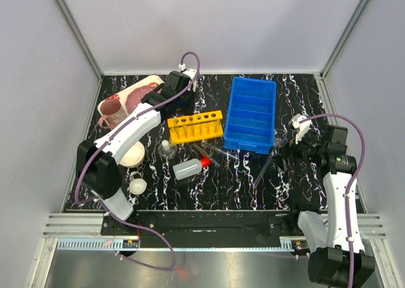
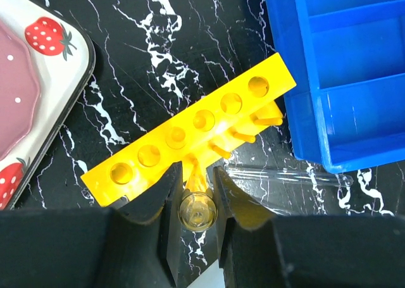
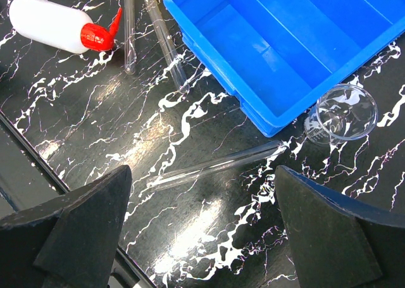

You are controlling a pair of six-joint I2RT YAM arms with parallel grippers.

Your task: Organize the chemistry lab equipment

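The left tool (image 2: 196,174) hung above the near edge of the rack (image 2: 190,136), its jaws drawn in on a tube (image 2: 197,209) that was seen end-on between the fingers. The rack, with six holes in its top face, lay on the counter (image 1: 209,187) between the tray (image 2: 38,92) and the bin (image 2: 342,79), one end just beside the bin. The right tool (image 3: 202,171) stood spread wide with nothing in it, above a loose tube (image 3: 215,164) that lay flat on the counter near the bin's corner. Two more tubes (image 3: 163,38) lay close together near the red cap of the bottle (image 3: 47,25), which lay on its side. A beaker (image 3: 345,114) stood just beside the bin's corner; faint marks on its wall were too small to read. In the top view the flask (image 1: 167,150) stood upright in front of the rack, and the dish (image 1: 137,185) sat at the near left, close to the bowl (image 1: 133,155). The mug (image 1: 112,114) stood on the tray. The only print made out was the strawberry pattern on the tray.
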